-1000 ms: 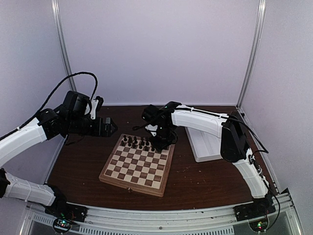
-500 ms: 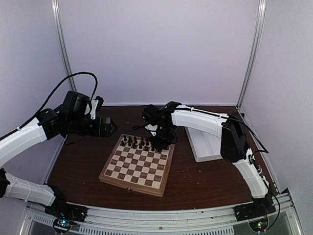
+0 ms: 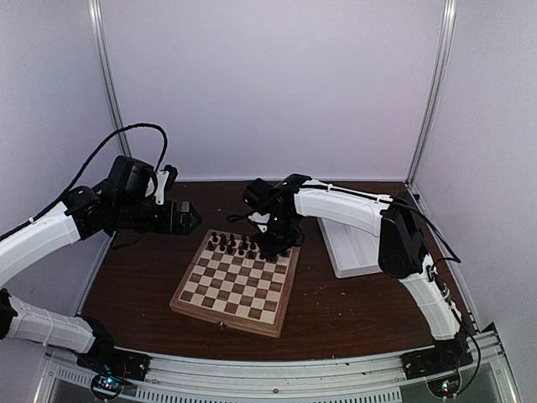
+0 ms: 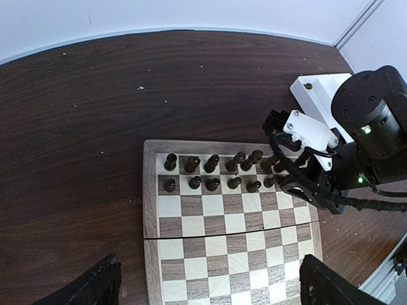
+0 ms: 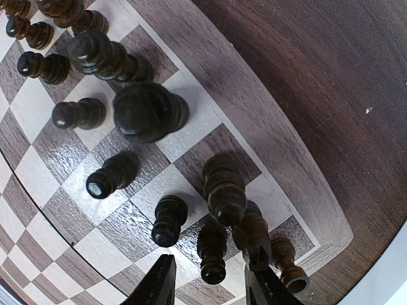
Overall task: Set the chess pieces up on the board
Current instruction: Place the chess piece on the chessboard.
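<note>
Inspecting my left claw [image 4: 210, 286] first: its jaws are spread wide and hold nothing. It hangs above the dark brown wooden worktop [image 3: 134, 285], off the far left corner of the board and apart from every piece.

The square wooden chessboard [image 3: 239, 285], tan and dark brown checks inside a plain brown border, lies flat near the middle of the worktop, turned slightly askew. The small dark turned wooden chess pieces [image 4: 212, 163] stand upright in two rows along its far edge. My right arm hides the right end of both rows in the left wrist view.

My right claw [image 5: 213, 284] is down over the far right corner of the chessboard. Its jaws are parted, with one short dark pawn [image 5: 213, 254] standing on its square between the fingers, a gap showing on either side. I judge nothing gripped, though the wrist view is too close to say whether one finger brushes a neighbouring piece.

A white rectangular tray [image 3: 352, 248] sits on the worktop to the right of the chessboard, not touching it.
</note>
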You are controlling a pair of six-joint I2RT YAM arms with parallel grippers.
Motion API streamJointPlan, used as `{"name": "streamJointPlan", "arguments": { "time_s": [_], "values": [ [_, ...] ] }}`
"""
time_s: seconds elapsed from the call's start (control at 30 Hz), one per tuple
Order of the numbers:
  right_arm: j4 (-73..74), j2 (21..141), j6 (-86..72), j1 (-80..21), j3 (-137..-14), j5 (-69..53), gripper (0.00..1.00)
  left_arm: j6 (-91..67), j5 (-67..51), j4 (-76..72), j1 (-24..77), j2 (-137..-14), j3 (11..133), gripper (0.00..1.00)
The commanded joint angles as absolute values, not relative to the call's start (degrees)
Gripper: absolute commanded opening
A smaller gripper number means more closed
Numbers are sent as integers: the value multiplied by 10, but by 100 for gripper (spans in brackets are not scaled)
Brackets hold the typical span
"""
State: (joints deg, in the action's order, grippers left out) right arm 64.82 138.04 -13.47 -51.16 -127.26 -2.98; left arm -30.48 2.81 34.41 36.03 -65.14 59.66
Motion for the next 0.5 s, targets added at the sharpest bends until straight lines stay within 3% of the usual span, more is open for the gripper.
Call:
{"name": "streamJointPlan", "arguments": {
  "time_s": [0.0, 0.47],
  "values": [
    [634, 1335, -137, -517, -1272, -32, 40, -300, 33, 330, 356, -643, 595, 98],
    [598, 1191, -149, -493, -1175, -14, 33, -309, 38, 348, 356, -644, 605, 98]
  ]
}}
